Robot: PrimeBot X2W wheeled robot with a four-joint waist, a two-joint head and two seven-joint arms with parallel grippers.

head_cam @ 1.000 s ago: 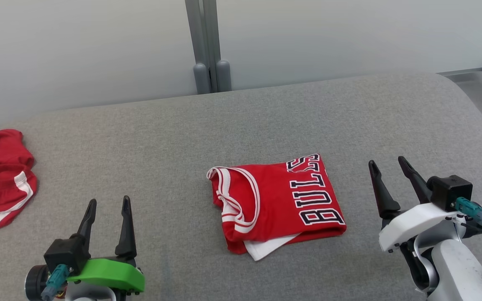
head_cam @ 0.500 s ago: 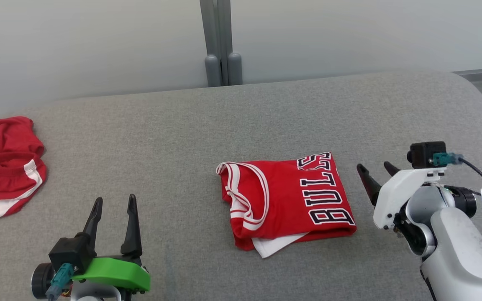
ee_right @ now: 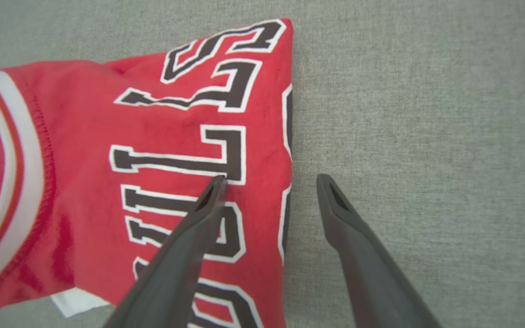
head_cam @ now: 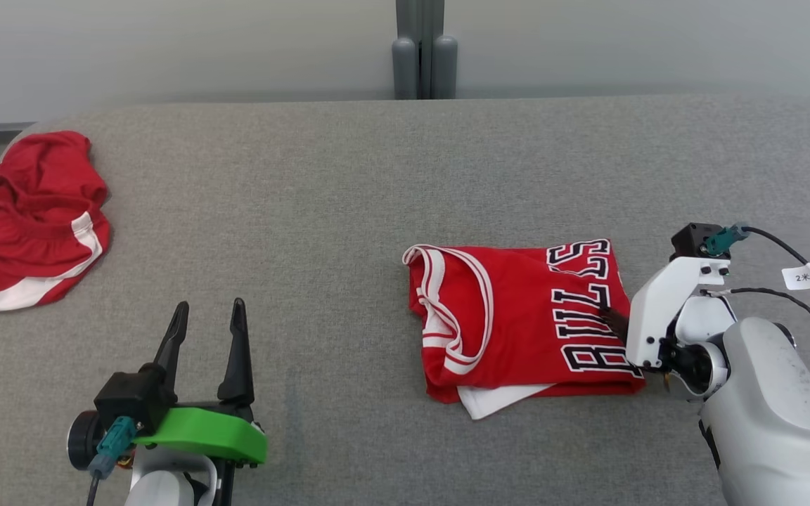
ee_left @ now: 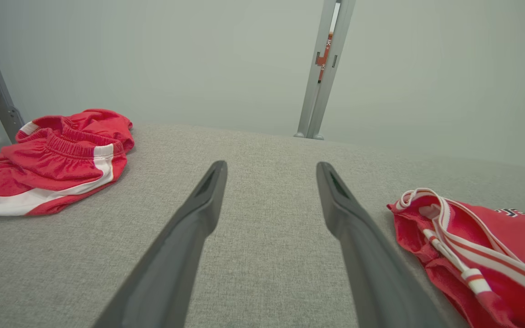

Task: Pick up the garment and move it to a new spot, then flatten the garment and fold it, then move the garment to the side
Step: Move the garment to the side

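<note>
Garment (head_cam: pixel 517 316): a folded red jersey, flat on the table (head_cam: pixel 320 197), well right of the red shorts (head_cam: pixel 29 225). Lettering is uppermost and a white layer protrudes at the near edge. The right pincer (ee_right: pixel 271 182), clear of it a second ago, now straddles the edge farthest from the shorts, wide and empty. The left pincer (head_cam: pixel 209 313) is wide and idle, between shorts and garment. Judged: folding done, move aside pending.

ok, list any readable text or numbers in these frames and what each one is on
"BULLS": black, white-edged letters on the folded red jersey, running sideways in the head view.
"2" plus a mark too small to read: on the white cable tag.
Red marks on the grey post, left wrist view: too small to read.
Red shorts: no text seen.
</note>
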